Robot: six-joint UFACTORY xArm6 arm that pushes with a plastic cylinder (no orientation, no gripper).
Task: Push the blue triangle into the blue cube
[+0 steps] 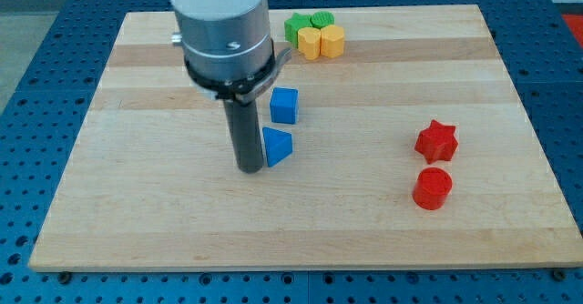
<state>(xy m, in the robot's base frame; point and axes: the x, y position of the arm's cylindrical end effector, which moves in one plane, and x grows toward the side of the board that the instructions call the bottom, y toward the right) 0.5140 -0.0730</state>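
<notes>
My tip [250, 168], no pincer to clench, touched the blue triangle [277, 146] just below the blue cube [285, 106].

You see the blue triangle [277, 146] lying flat on the wooden board near its middle — a small wedge, its point toward the view's right. Just above it, toward the view's top, sits the blue cube [284, 106] — upright, close by but not touching.

arm's just a fat silver-grey cylinder, black clamp ring with a screw, then a dark rod down to my tip [250, 169]
</notes>
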